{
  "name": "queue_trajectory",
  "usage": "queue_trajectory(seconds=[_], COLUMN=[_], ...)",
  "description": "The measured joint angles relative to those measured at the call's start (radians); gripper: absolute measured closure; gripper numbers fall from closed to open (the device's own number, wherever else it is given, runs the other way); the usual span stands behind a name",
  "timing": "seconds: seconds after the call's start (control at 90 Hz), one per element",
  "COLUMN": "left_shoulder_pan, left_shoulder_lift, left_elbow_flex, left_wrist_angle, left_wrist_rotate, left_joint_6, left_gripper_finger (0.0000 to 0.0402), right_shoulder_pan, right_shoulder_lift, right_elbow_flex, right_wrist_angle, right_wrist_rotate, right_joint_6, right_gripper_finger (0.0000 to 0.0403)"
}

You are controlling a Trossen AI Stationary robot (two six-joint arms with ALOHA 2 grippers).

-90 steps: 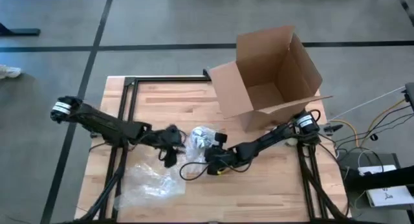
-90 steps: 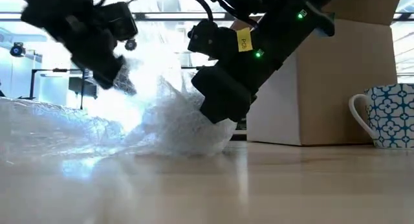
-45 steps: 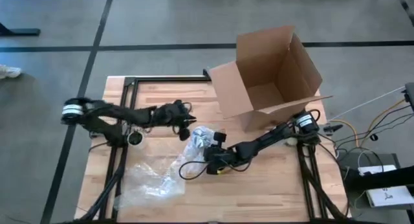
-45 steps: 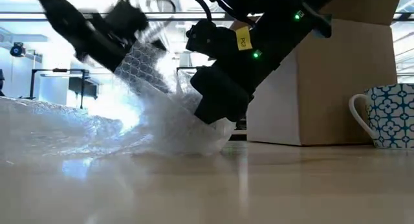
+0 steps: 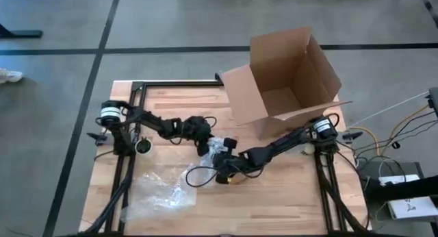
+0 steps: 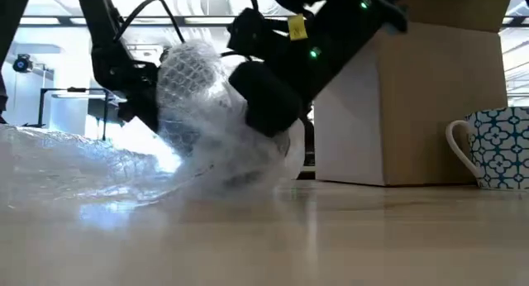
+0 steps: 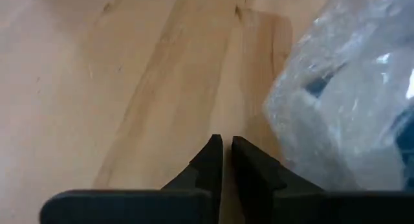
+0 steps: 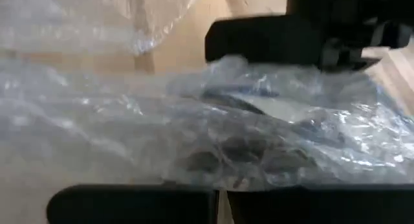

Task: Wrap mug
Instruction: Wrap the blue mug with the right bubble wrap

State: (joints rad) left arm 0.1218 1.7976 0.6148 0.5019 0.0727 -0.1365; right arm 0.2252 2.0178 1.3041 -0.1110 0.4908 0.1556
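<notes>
Since the earlier frame, left gripper (image 5: 203, 140) has swung in beside the bundle, fingers (image 7: 208, 160) nearly closed, holding nothing. Bubble wrap (image 5: 161, 190): sheet at table's 7 o'clock, trailing to centre. Mug (image 6: 248, 150): wrapped, at centre. Right gripper (image 5: 220, 163): on the bundle; finger state cannot be told.

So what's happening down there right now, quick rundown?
Left gripper shut, empty, beside the wrapped mug. Right gripper at the bubble wrap, fingers unclear. Open cardboard box behind, second mug aside; nothing blocking.
</notes>
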Motion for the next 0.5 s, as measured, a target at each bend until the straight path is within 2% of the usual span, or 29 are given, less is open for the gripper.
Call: queue_trajectory(seconds=[0.167, 0.322, 0.422, 0.5], left_shoulder_pan=[-0.031, -0.055, -0.097, -0.143], left_shoulder_lift=[0.003, 0.005, 0.007, 0.007], left_elbow_flex=[-0.002, 0.000, 0.000, 0.000], left_wrist_angle=[0.025, 0.045, 0.063, 0.076], left_wrist_rotate=[-0.006, 0.013, 0.066, 0.077], left_joint_6=[-0.030, -0.030, -0.029, -0.028], left_gripper_finger=[0.0379, 0.0379, 0.0379, 0.0379], right_shoulder_pan=[-0.045, -0.088, -0.128, -0.167], right_shoulder_lift=[-0.003, 0.000, 0.002, 0.002], right_elbow_flex=[0.125, 0.252, 0.305, 0.319], right_wrist_angle=[-0.244, -0.453, -0.552, -0.592], right_wrist_rotate=[-0.124, -0.197, -0.296, -0.417], right_joint_6=[0.017, 0.021, 0.043, 0.053], right_gripper_finger=[0.0402, 0.0403, 0.0403, 0.0403])
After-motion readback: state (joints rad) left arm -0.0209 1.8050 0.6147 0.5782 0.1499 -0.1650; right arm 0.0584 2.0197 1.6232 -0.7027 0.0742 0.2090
